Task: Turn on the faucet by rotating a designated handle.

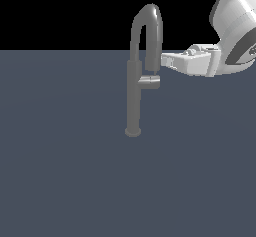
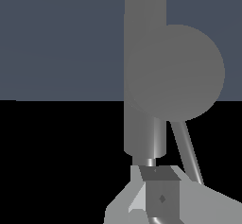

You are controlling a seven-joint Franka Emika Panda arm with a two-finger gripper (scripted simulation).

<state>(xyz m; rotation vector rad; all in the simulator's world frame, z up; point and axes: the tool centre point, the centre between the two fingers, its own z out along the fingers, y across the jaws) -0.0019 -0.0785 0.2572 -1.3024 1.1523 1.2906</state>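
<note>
In the exterior view, the faucet (image 1: 134, 96) stood upright on the grey tabletop (image 1: 60, 181), its arched spout (image 1: 150, 26) curving over and down toward the exterior view's right. The handle (image 1: 150, 82) stuck out sideways from the column's middle, also to the right, just under the downturned spout tip. The tool (image 1: 164, 61) reached in level from the right, its front end level with the spout tip and a little above the handle. From there the main risk was a push landing on the spout instead of the handle, since the two sat so close together; that would shove the faucet without turning anything.

In the wrist view, the handle's round end face (image 2: 177, 72) filled the middle, seen nearly head-on, with the column (image 2: 142, 38) behind it. The handle's thin lever slanted from the round face's edge, and the tool (image 2: 156, 173) body showed below it. The fingers were not clearly visible, so I could not tell whether the tool was spread or closed, nor whether it touched the handle yet. Contact so near the rim could probably slip off the smooth cylinder once it rotated.
</note>
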